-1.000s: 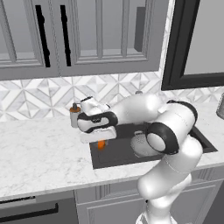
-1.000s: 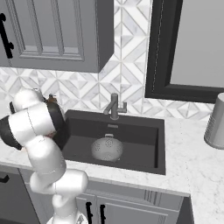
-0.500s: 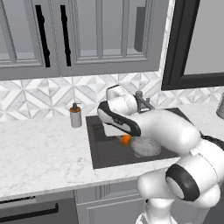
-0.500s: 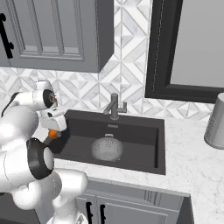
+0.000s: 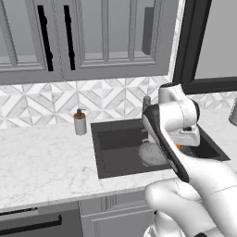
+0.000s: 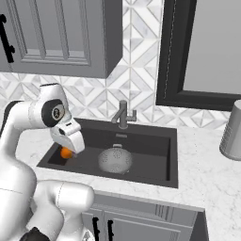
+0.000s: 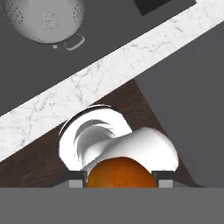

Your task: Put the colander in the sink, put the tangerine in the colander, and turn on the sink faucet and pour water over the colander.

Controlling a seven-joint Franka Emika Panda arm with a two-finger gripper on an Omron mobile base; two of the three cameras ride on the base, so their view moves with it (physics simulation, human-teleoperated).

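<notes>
The tangerine (image 7: 120, 173), bright orange, sits between my gripper's (image 7: 120, 176) two finger tips, which are shut on it. From the right base view the tangerine (image 6: 66, 153) hangs under the hand at the left end of the sink (image 6: 150, 146). In the left base view a sliver of the tangerine (image 5: 178, 146) peeks out behind the arm. The grey holed colander (image 6: 115, 159) stands upright in the middle of the basin, to the right of the gripper (image 6: 66, 150); it also appears as the colander (image 5: 150, 154) and the colander (image 7: 43, 17). The sink faucet (image 6: 123, 114) rises behind the basin.
A small soap dispenser (image 5: 80, 122) stands on the marble counter left of the sink (image 5: 115, 143). A grey canister (image 6: 233, 132) is on the counter at the far right. Grey cabinets hang above. My arm covers the sink's right half in the left base view.
The arm has swung with the tangerine from the left end of the sink to over the basin. The colander and the base have not moved.
</notes>
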